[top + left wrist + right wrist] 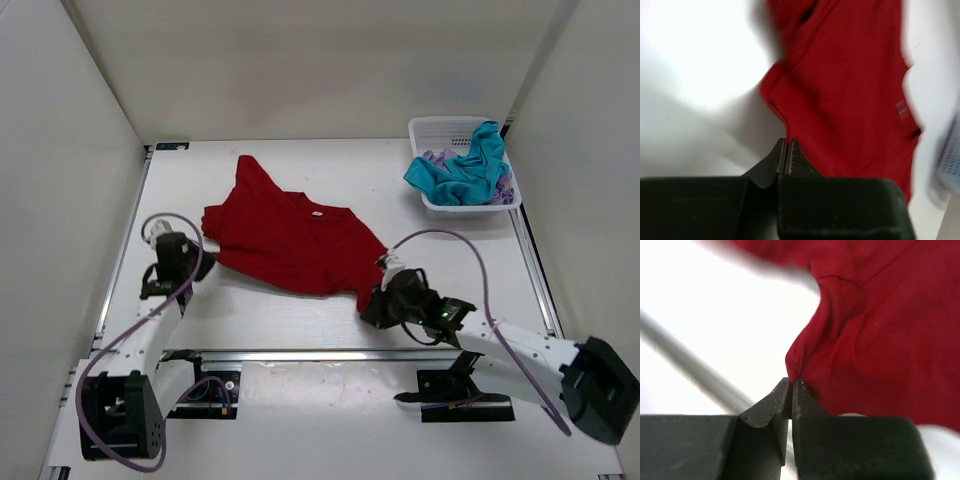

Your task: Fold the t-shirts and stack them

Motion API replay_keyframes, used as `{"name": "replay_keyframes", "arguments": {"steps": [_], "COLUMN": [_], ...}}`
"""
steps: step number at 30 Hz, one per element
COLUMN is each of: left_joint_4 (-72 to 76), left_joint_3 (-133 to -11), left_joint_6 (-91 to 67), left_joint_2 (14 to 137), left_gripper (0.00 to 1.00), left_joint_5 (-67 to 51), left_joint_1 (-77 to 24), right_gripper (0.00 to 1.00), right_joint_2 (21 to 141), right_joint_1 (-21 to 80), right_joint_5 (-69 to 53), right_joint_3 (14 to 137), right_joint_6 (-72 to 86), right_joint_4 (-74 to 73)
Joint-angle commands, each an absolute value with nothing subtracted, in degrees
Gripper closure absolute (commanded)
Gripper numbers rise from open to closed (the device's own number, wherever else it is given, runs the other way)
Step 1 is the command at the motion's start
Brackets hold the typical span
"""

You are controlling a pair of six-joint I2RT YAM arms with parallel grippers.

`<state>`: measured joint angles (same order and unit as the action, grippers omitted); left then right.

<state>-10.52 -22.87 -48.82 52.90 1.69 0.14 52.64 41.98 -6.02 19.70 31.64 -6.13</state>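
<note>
The deep red t-shirt [290, 235] lies crumpled and partly spread in the middle of the table. My left gripper [205, 262] is at its left lower edge, jaws shut, and the hem [782, 117] runs straight into the tips [787, 142]. My right gripper [372, 300] is at the shirt's near right corner, shut on a bunched tip of red cloth [805, 357] that puckers into the jaws [791, 382]. The teal-blue t-shirt [465, 170] is heaped in the basket over the pale lavender t-shirt [505, 192].
The white mesh basket [440, 125] stands at the back right corner. White walls close the table on the left, back and right. A metal rail [330, 354] runs across the near edge in front of both arm bases.
</note>
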Motion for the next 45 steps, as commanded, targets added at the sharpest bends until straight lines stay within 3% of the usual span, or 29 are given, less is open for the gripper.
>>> {"name": "replay_keyframes", "arguments": {"steps": [1, 4, 5, 6, 9, 11, 13, 17, 24, 32, 36, 45], "left_joint_4": [-10.99, -11.07, -11.51, -11.86, -11.42, -10.37, -10.02, -8.97, -3.86, -0.89, 1.67, 3.69], "left_joint_3": [-33.37, -36.82, -37.35, -37.79, -36.83, -35.95, -36.74, -38.06, -33.58, -29.72, -27.60, -26.81], "left_joint_6": [-41.67, -40.26, -39.91, -39.12, -37.09, -37.44, -37.27, -38.23, -39.39, -36.47, -37.35, -38.50], "left_joint_2": [56.94, 61.16, 62.30, 62.66, 63.19, 63.98, 64.95, 66.80, 62.49, 59.33, 58.80, 58.62], "left_gripper": [1.00, 1.00, 1.00, 1.00, 1.00, 1.00, 1.00, 1.00, 1.00, 1.00, 1.00, 1.00], "left_joint_5": [0.02, -4.47, -4.74, -4.14, -4.48, -5.88, -6.59, -4.76, -4.84, -2.71, -5.36, -8.08], "left_joint_1": [5.25, 10.35, 10.54, 10.46, 12.38, 14.40, 14.50, 9.60, 3.09, -6.50, -6.06, -5.18], "right_gripper": [1.00, 0.89, 0.72, 0.62, 0.52, 0.55, 0.65, 0.72, 0.63, 0.59, 0.62, 0.69], "right_joint_2": [58.52, 64.33, 64.34, 62.86, 55.14, 49.33, 45.64, 40.79, 42.88, 47.71, 49.57, 47.45], "right_joint_1": [53.22, 58.09, 57.40, 55.22, 47.06, 41.61, 35.26, 24.88, 32.95, 36.91, 32.18, 26.30], "right_joint_5": [-4.22, -2.29, -2.20, -2.37, -4.92, -4.83, -5.62, -6.33, 7.54, 11.69, 1.43, -8.60], "right_joint_3": [23.45, 29.07, 29.87, 29.88, 27.08, 25.24, 23.65, 19.60, 20.65, 24.52, 21.89, 16.27], "right_joint_6": [35.67, 33.50, 32.44, 32.00, 31.47, 31.03, 31.03, 31.46, 40.24, 46.49, 45.08, 45.01], "right_joint_4": [-3.60, -8.07, -8.87, -9.22, -10.02, -11.15, -13.43, -19.06, -30.73, -39.28, -35.69, -30.34]}}
